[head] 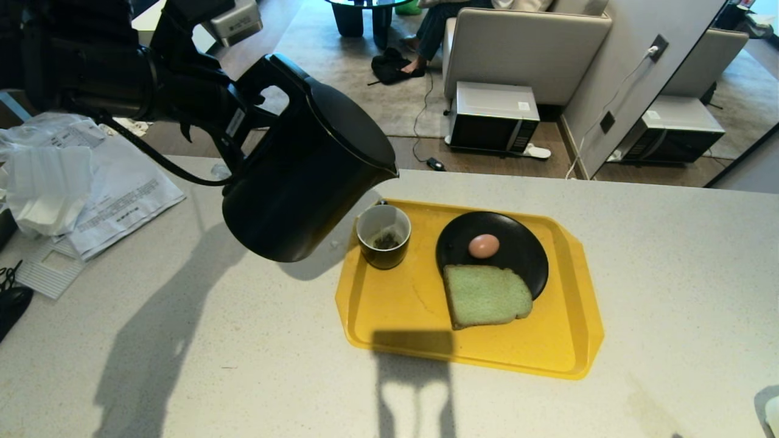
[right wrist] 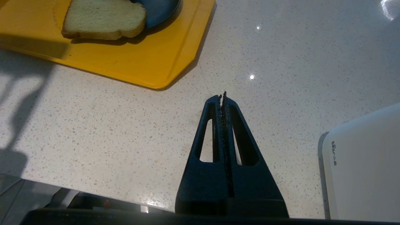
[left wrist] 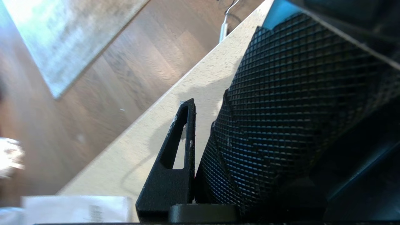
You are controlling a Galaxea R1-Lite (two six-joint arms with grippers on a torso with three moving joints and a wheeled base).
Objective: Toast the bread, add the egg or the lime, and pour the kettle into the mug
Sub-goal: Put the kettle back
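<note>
My left gripper (head: 246, 125) is shut on the handle of the black kettle (head: 304, 176). It holds the kettle in the air, tilted, with the spout just above the mug (head: 383, 236). In the left wrist view one finger (left wrist: 182, 140) lies against the grid-textured handle (left wrist: 297, 109); the other finger is hidden. The mug stands on the yellow tray (head: 548, 350) with dark tea at its bottom. A brown egg (head: 484, 246) lies on a black plate (head: 523, 243). The green bread (head: 487, 296) rests half on that plate. The lime is out of view. My right gripper (right wrist: 222, 95) hangs shut and empty over the counter.
Papers and white bags (head: 67, 182) lie on the counter's left, with a black cable (head: 9, 298) near the edge. A white appliance (right wrist: 362, 165) stands by my right gripper. Past the counter are a microwave (head: 493, 118) on the floor, a sofa and a seated person's legs (head: 432, 36).
</note>
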